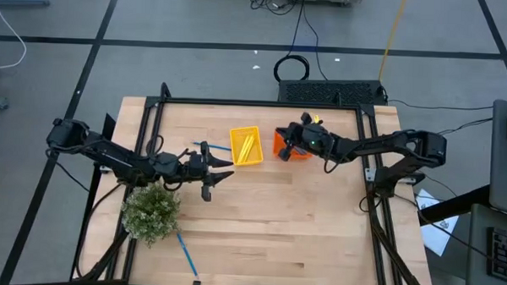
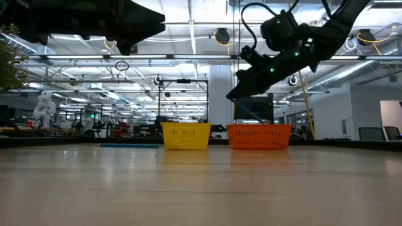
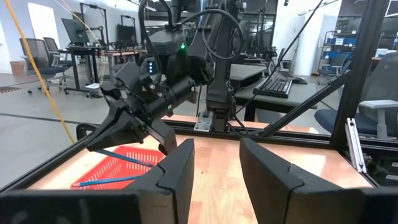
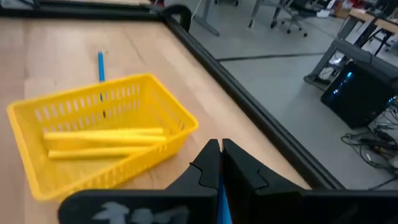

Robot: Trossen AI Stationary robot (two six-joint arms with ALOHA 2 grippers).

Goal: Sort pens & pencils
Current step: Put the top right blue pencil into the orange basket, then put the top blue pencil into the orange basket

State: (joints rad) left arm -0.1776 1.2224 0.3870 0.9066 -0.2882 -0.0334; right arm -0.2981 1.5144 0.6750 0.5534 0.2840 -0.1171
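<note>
My right gripper (image 1: 281, 141) hangs over the orange basket (image 2: 259, 136) at the table's far middle, shut on a blue pen (image 3: 129, 157). Another pen (image 3: 106, 182) lies in that basket. Left of it stands the yellow basket (image 4: 93, 137) with yellow pencils (image 4: 102, 142) lying in it. One pen (image 1: 211, 146) lies on the table left of the yellow basket, another (image 1: 186, 252) near the front by the plant. My left gripper (image 3: 216, 168) waits open and level at the table's left middle, with nothing between its fingers. My right gripper pinches the blue pen between its two fingers at the pen's upper end (image 2: 240, 105). The fingers slant down from the table's right side. The pen slopes down below the fingertips into the orange basket; whether its lower end (image 2: 262, 122) touches the basket I cannot tell.
A green potted plant (image 1: 152, 211) stands at the front left, below my left arm. A black frame (image 1: 263, 103) runs around the wooden table. Bare wood lies across the middle and front right.
</note>
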